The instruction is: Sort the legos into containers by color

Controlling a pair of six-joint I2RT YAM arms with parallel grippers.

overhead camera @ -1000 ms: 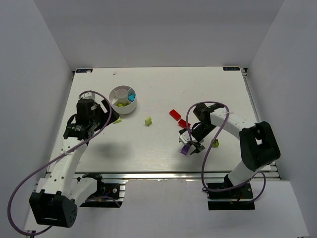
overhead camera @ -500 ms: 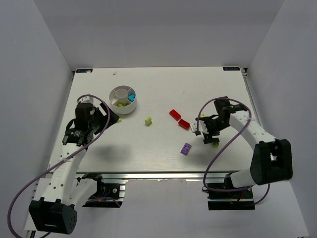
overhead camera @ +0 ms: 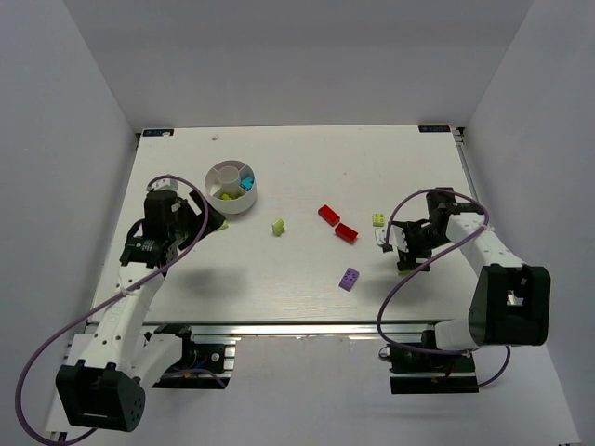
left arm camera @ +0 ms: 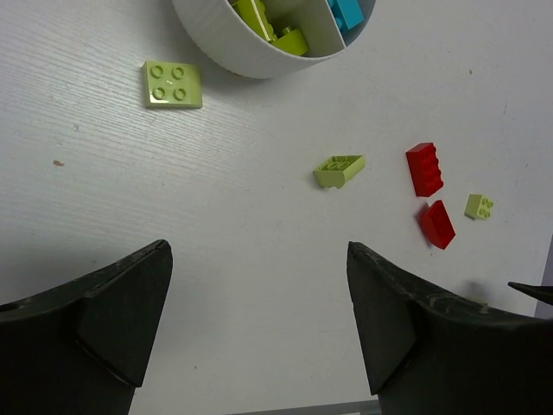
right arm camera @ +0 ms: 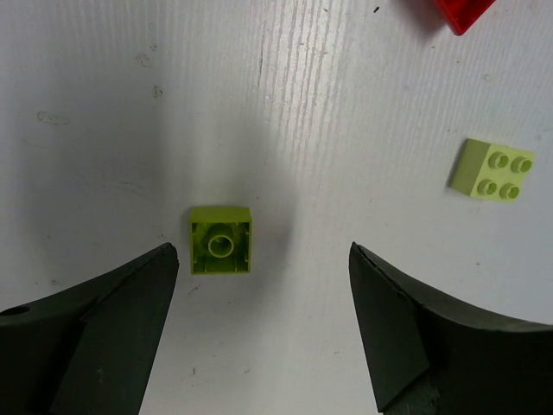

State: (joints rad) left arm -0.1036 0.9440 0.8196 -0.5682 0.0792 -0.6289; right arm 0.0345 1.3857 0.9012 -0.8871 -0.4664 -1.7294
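Hanging over the white table (overhead camera: pixel 279 158), the right gripper (right arm camera: pixel 263 252) had its fingers spread wide and held nothing. Between them, closer to the left finger in the wrist view, lay an upturned lime lego (right arm camera: pixel 220 240), square, hollow underside and centre tube showing, touching neither finger. Beyond the right finger sat a studded lime lego (right arm camera: pixel 491 170), four studs up, well apart from the first. A red lego corner (right arm camera: pixel 462 10) cut the top edge of that view.

The left gripper (left arm camera: pixel 257 259) was likewise parted and empty, high over bare table. Ahead of it lay a flat lime lego (left arm camera: pixel 173 84) just beside the dish (left arm camera: pixel 225 47), a low round white one with smooth wall. One compartment held lime pieces (left arm camera: pixel 276 30), the next cyan pieces (left arm camera: pixel 348 10). Farther out lay a lime wedge lego (left arm camera: pixel 339 169) tipped on its side, then two red legos (left arm camera: pixel 424 169) (left arm camera: pixel 437 224) near each other. A purple lego (overhead camera: pixel 350 279) lay alone toward the near edge.
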